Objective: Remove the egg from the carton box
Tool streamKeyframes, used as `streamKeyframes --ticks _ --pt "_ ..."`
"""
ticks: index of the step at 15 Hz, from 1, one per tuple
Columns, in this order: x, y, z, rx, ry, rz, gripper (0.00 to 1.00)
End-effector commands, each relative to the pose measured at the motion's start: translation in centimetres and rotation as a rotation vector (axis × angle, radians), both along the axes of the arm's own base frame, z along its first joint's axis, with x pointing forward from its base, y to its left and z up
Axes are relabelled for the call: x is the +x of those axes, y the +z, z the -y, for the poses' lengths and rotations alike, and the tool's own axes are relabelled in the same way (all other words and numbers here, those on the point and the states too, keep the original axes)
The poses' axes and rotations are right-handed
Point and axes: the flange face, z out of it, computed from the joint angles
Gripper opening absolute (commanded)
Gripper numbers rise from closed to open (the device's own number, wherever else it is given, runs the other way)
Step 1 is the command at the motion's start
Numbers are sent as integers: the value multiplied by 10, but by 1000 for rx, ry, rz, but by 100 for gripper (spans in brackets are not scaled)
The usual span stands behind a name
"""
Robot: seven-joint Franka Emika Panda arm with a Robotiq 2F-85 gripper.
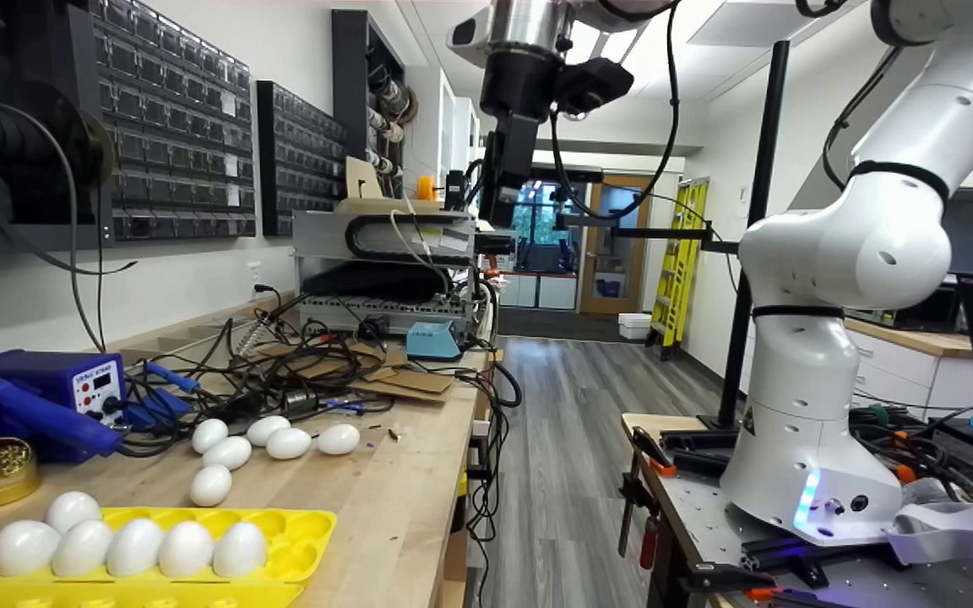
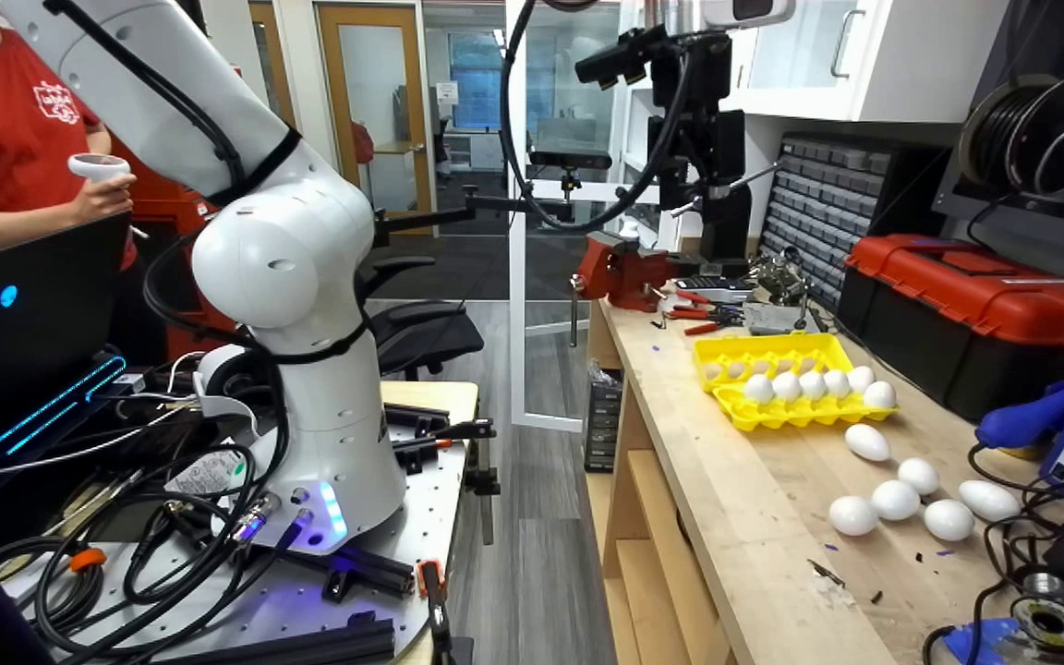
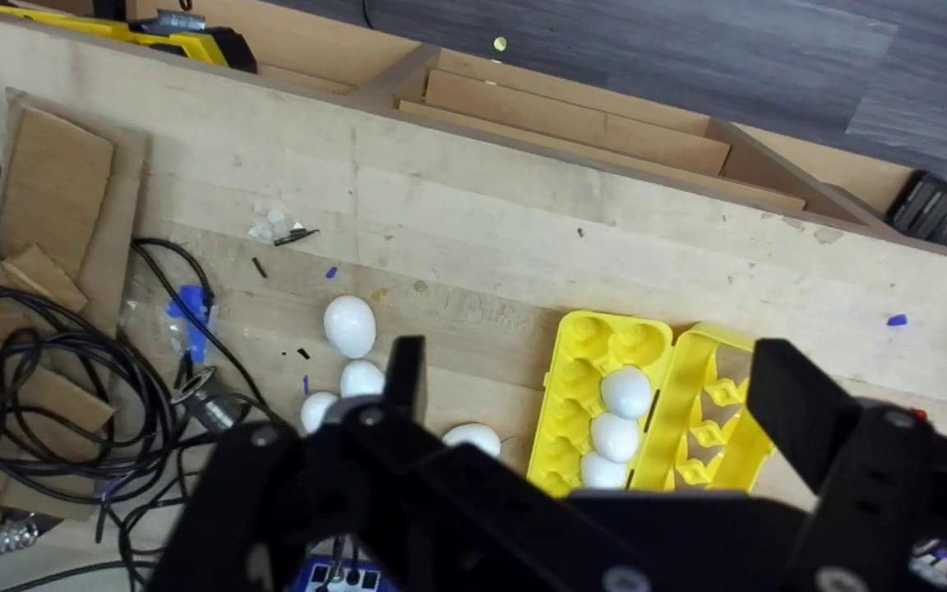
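The open yellow carton box (image 1: 317, 528) lies on the wooden bench and also shows in an exterior view (image 2: 777, 417) and the wrist view (image 3: 574, 378). A row of white eggs (image 1: 240, 549) sits in its cups; three such eggs show between the fingers in the wrist view. Its cups nearest the bench's front edge hold no eggs. Several loose white eggs (image 2: 867, 442) lie on the bench beside it. My gripper (image 3: 591, 358) is open and empty, high above the bench, apart from the carton. Its body hides the carton's lower part in the wrist view.
A blue soldering station (image 1: 64, 401) and tangled black cables (image 1: 309, 363) lie beyond the loose eggs. A red and black toolbox (image 2: 985, 314) stands along the wall behind the carton. A red vise (image 2: 624, 272) and hand tools (image 2: 707, 314) are at the bench's end.
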Motion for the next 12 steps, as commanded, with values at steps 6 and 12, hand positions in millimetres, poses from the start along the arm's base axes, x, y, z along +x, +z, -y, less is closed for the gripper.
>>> streamKeyframes --ticks 6,12 --pt "59 -74 -83 -26 29 -19 100" --pt "58 -79 -82 -19 43 -38 100"
